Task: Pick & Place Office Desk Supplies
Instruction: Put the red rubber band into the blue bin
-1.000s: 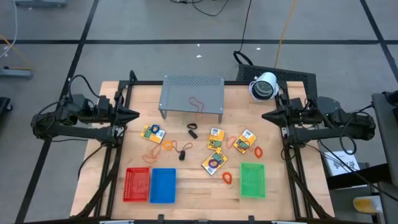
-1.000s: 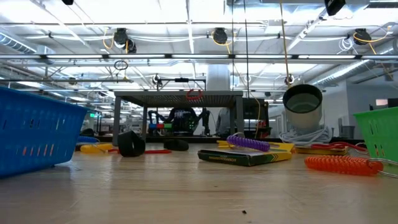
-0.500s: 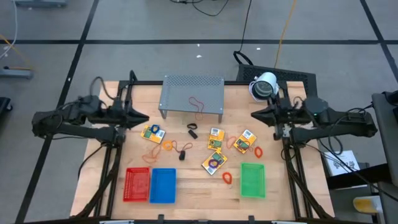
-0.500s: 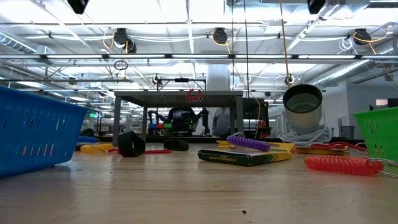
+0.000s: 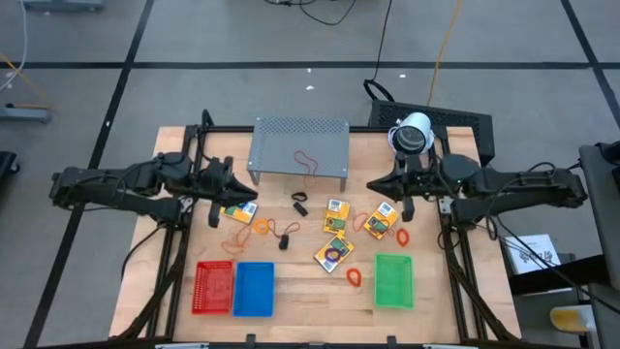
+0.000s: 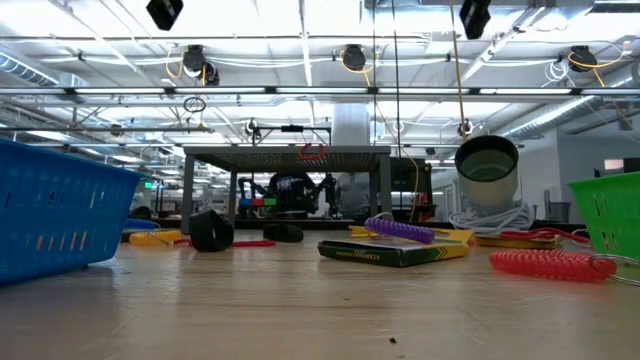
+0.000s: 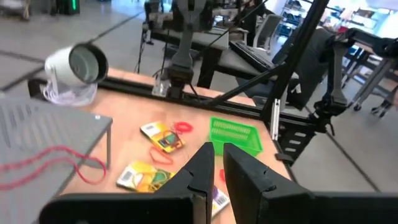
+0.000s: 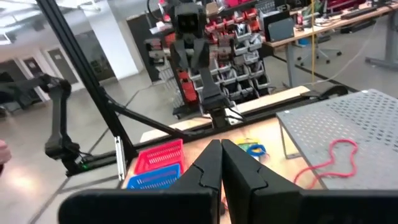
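1. The office desk supplies lie scattered over the middle of the worktop (image 5: 291,281), none yet lifted: yellow-orange packets (image 5: 334,254) in a loose cluster toward the right edge, one more packet (image 5: 238,207) nearer the left edge, black clips (image 5: 299,203) near the centre, orange rubber-band loops (image 5: 354,276) among them.
2. One red loop (image 5: 308,162) rests on the grey perforated shelf (image 5: 299,143) at the far edge.
3. The red basket (image 5: 214,287), blue basket (image 5: 254,288) and green basket (image 5: 392,279) stand along the near edge, apparently empty.
4. Change: over the last second both arms have swung inward from the side edges toward the supplies.
5. The left gripper (image 5: 235,193) now hangs above the left-hand packet, its fingers almost together, holding nothing.
6. The right gripper (image 5: 379,184) now hangs above the right-hand cluster, its fingers fully together, empty.
7. Reading: the approach has begun, and neither gripper has opened for a grasp yet.
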